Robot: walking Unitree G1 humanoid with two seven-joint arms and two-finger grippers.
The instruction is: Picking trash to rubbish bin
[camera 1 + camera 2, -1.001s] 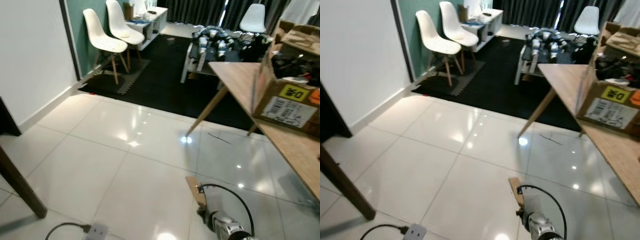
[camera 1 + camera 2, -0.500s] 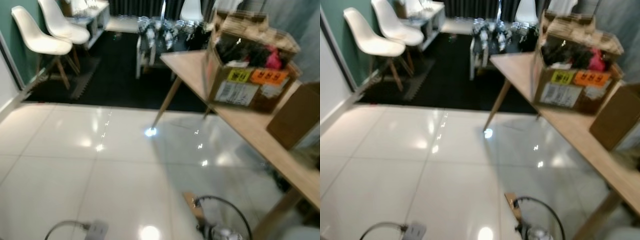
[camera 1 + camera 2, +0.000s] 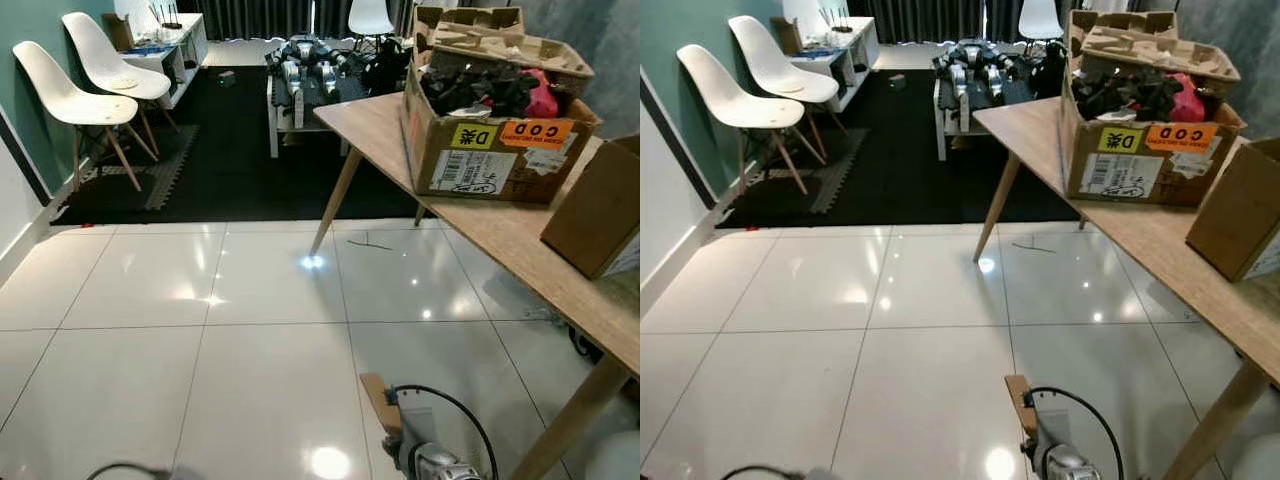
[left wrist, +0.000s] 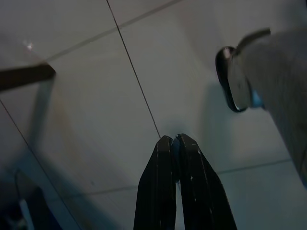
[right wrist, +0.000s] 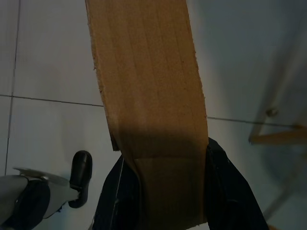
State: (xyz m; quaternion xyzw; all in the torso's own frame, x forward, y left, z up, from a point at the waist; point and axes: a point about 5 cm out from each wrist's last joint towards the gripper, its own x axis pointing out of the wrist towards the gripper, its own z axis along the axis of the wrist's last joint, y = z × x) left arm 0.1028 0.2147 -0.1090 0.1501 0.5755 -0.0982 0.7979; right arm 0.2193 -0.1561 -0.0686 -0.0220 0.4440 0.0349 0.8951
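Observation:
My right gripper (image 5: pixel 165 153) is shut on a flat strip of brown cardboard (image 5: pixel 146 96), which sticks out well past the black fingers (image 5: pixel 225 191) over the white tiled floor. From the head, that cardboard piece (image 3: pixel 378 400) shows low in the middle, just ahead of my silver right wrist (image 3: pixel 432 466) with its looped black cable. My left gripper (image 4: pixel 175 143) hangs above the tiles, fingers pressed together and holding nothing.
A long wooden table (image 3: pixel 500 250) runs along the right, carrying a big open carton of clutter (image 3: pixel 490 110) and a smaller box (image 3: pixel 600 205). Two white chairs (image 3: pixel 70 95) stand at far left on a black mat (image 3: pixel 230 150). Glossy white tiles (image 3: pixel 200 330) lie ahead.
The camera has swung to the right, so the table and boxes now sit more in view and the wall at left has mostly gone. The cardboard stays in my right gripper.

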